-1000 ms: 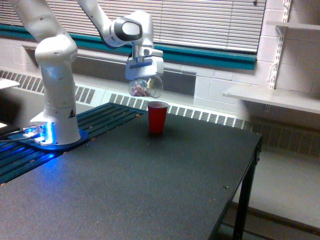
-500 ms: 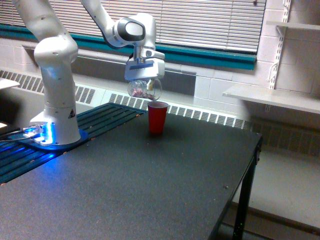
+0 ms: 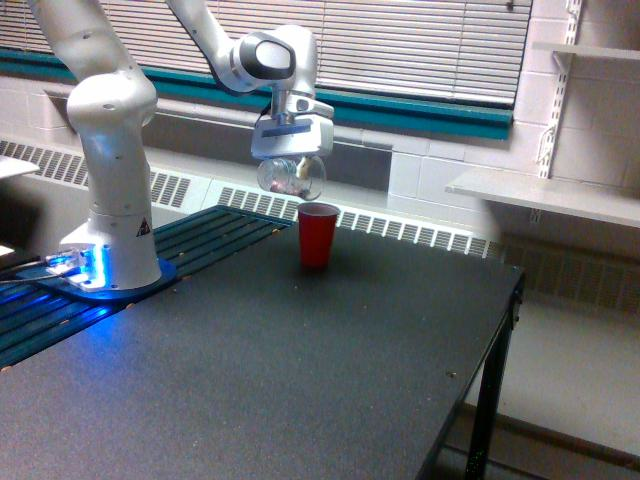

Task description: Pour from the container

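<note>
Room: white painted block wall with closed white window blinds point(image 3: 400, 45) above a teal sill band, a long white baseboard heater grille point(image 3: 400, 232) below, and white wall shelves point(image 3: 545, 195) at the exterior view's right.
Surface: large dark speckled black table point(image 3: 300, 370) with a black metal leg at its far right corner; dark slatted panels lie along its edge at the exterior view's left.
Arm: 1 white Franka robot arm point(image 3: 110, 150), its base standing on a round plate lit by blue light at the exterior view's left; the upper links reach across to a wrist above the table's far side.
Gripper: white gripper point(image 3: 291, 158), pointing downward, clamped on the container.
Container: clear see-through plastic cup point(image 3: 292, 176), tipped onto its side in the air, with small pinkish-brown bits visible inside; it hangs just above and slightly to the exterior view's left of the red cup, apart from it.
Red cup: opaque red plastic cup point(image 3: 318, 236), upright on the table, mouth open upward.
</note>
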Controlling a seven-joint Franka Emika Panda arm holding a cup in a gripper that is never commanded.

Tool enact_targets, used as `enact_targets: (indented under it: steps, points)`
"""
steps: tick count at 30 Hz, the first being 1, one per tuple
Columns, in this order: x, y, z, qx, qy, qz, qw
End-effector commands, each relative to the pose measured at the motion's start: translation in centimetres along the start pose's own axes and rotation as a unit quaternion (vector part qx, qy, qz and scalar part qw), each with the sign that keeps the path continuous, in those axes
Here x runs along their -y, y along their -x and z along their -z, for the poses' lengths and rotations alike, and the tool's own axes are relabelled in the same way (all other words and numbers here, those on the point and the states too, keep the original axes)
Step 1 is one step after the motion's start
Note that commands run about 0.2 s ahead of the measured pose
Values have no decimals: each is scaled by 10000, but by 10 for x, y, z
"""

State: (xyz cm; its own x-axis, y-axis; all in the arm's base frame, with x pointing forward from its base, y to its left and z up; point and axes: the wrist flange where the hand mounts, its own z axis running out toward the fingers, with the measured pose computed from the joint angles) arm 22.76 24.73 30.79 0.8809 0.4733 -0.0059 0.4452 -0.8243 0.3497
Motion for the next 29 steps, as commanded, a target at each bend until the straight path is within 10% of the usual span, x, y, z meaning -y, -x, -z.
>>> enact_targets:
  steps: [1, 29]
  points:
    - [2, 0, -1, 100, 63, 241, 9996]
    - [1, -14, 10, -114, -15, 98, 9999]
